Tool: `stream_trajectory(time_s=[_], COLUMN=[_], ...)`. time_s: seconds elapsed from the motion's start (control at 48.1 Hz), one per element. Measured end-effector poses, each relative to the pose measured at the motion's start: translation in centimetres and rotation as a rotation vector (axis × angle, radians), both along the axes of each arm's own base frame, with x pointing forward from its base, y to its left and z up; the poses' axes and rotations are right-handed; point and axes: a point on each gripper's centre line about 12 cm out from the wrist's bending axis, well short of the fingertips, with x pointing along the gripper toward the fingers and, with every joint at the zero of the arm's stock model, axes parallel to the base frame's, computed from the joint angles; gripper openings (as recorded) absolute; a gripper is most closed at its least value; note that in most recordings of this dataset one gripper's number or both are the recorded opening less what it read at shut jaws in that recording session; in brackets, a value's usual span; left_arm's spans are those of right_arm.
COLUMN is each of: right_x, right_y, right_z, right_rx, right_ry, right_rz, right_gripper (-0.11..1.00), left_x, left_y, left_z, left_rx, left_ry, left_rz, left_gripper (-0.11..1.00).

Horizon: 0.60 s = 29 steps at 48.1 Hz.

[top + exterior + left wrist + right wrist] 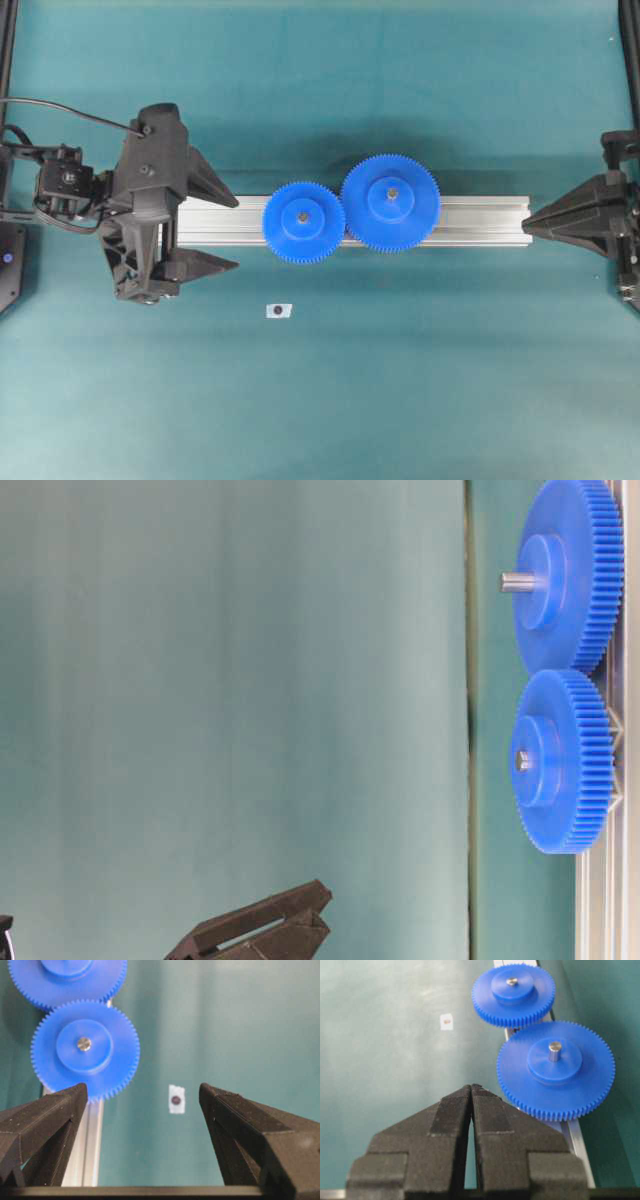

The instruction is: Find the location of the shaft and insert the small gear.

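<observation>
**Left gripper wide open and holding nothing**

Left gripper (pixel 237 234) is open as wide as it goes. Nothing is between its two black fingers (pixel 55 1115). It waits at the left end of the long silver metal rail (pixel 480 220), one finger on each side of it, and I cannot tell if they touch it. The right gripper (pixel 471 1087) is far off at the right end, with its fingers pressed together and nothing held.

The small blue plastic gear with little teeth (pixel 303 222) sits on the rail, near the left gripper. A grey pin tip shows in its middle. Its teeth look locked into those of the bigger blue gear (pixel 390 203) on its right. The tiny shaft on its pale square base (pixel 278 310) lies alone on the green table (pixel 400 400), on the near side of the rail, apart from both gears.

What could go wrong, I think:

- The small gear may catch on the big gear's teeth when lifted, and tip or slip out.
- The fingers could pinch only the teeth, so the gear hangs crooked.
- The shaft is very thin, so the hole may miss it.
- A small push could knock the little base away.
</observation>
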Motion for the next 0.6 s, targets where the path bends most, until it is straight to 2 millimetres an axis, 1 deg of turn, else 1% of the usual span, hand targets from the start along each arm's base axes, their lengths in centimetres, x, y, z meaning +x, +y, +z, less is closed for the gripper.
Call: stream_trajectory(time_s=[0.602], right_x=[-0.02], right_y=[0.00], right_z=[0.03], right_rx=[0.002], right_ry=[-0.002], right_rz=[0.000], right_gripper=[0.08], left_x=[-0.02], left_y=[0.00], left_z=[-0.06], left_rx=[0.005], left_ry=[0.001], left_rz=[-0.003], left_gripper=[0.91])
